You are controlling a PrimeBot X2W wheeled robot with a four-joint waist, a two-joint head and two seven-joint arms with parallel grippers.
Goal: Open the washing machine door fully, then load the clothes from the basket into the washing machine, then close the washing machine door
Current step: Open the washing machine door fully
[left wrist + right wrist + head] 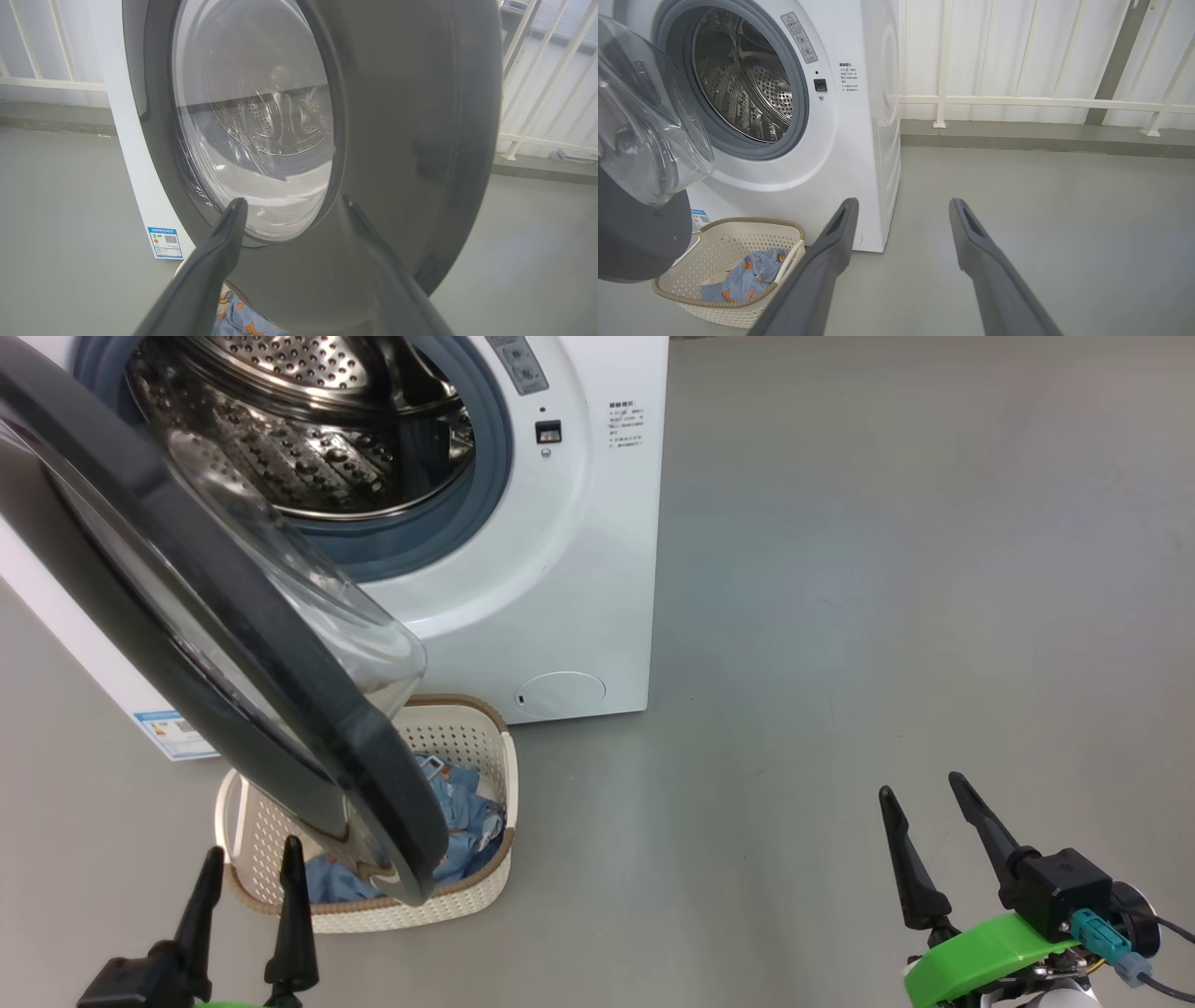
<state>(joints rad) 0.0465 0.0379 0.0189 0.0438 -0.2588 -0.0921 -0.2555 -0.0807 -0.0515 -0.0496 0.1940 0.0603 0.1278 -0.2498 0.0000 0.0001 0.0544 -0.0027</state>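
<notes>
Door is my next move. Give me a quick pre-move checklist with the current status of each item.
1. Door fully open: not ok; it stands part-way, hanging over the basket.
2. Left gripper open and empty: ok.
3. Right gripper open and empty: ok; it is over the floor, away from the door.
4. Clothes in the basket: ok.
5. Drum empty: ok in the part that shows.
6. Left gripper touching the door: cannot tell; its fingers are close to the lower rim.
</notes>
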